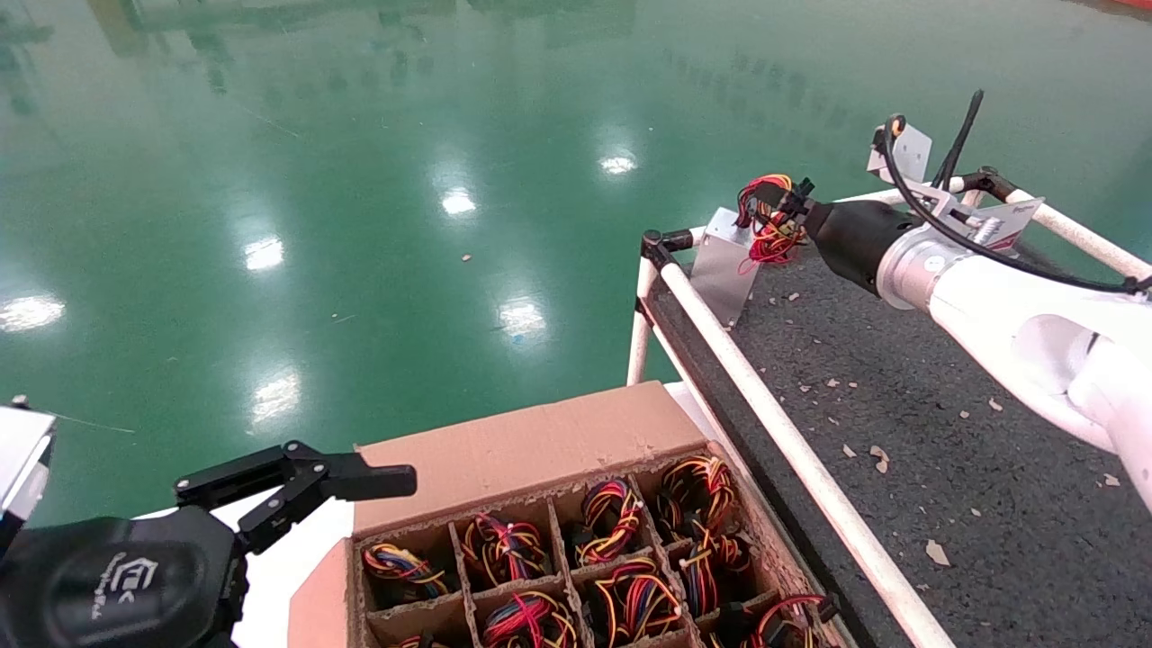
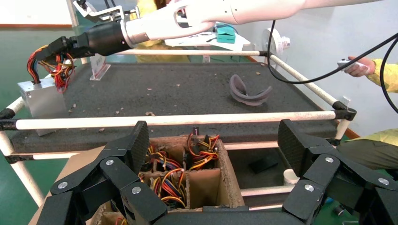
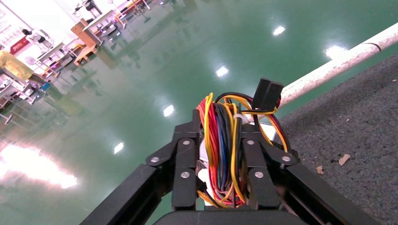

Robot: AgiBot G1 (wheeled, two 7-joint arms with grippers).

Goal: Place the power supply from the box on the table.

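— So where is the right gripper (image 1: 776, 209)?
— Stretched out over the far left corner of the table (image 1: 909, 423). Its fingers (image 3: 185, 164) are pinched on the wire bundle (image 3: 225, 140) of the power supply (image 1: 727, 263).
— And the supply itself?
— Its grey metal case sits at that corner, just beside the white pipe (image 1: 774, 423) along the table's left edge. In the left wrist view the case (image 2: 43, 98) shows at the corner behind the front pipe, with the red, yellow and orange wires rising from it into the gripper (image 2: 55, 49). Whether the case rests fully on the foam or hangs just above it, I cannot tell.
— The left gripper?
— Raised, near the box (image 1: 531, 450), off its left side. Its fingers (image 2: 141, 145) are spread wide with nothing between them; the wrist view looks between them at the box (image 2: 225, 168) and the table beyond.
— What is in the box?
— Cardboard dividers make square cells, and coloured wire bundles (image 1: 621, 522) fill most of the ones in sight. Its flap is folded open on the far side. It stands against the table's left edge, below the pipe.
— Anything else on the table?
— A small sign (image 2: 99, 65) near the far edge, a curved grey strip (image 2: 248, 93) lying on the foam, and scattered light scraps (image 1: 877, 457).
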